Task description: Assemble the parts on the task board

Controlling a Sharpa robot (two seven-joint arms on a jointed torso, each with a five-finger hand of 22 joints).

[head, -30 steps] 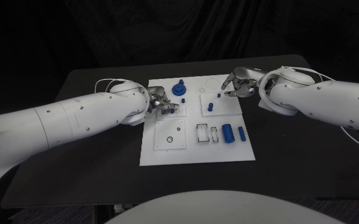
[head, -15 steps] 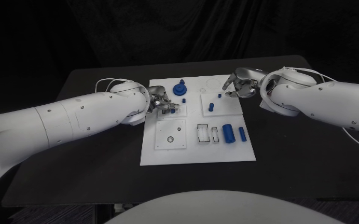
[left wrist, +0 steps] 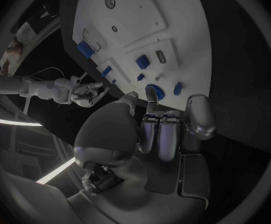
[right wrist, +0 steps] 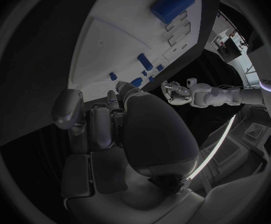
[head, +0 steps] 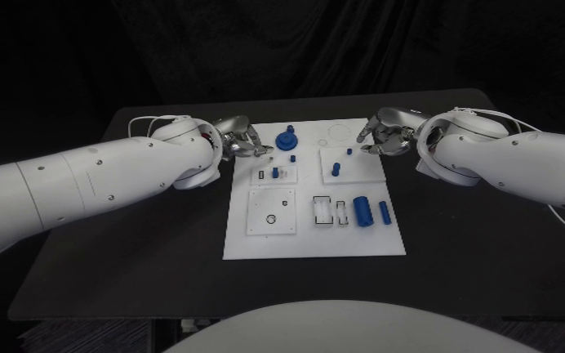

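Parts are seen laid out on the white task board in the middle of the black table: nearest the robot, a large blue cylinder and a slimmer blue peg lie side by side at the board's right, beside two rectangular slots, and a square plate with a small ring is set to their left. Farther off, a blue peg stands in the right square plate, and a small blue piece stands in the left one. At the far end a blue knobbed part is seated. The left hand is held at the board's far left edge, fingers curled in with nothing seen in them. The right hand is held over the far right corner; nothing is pinched in it.
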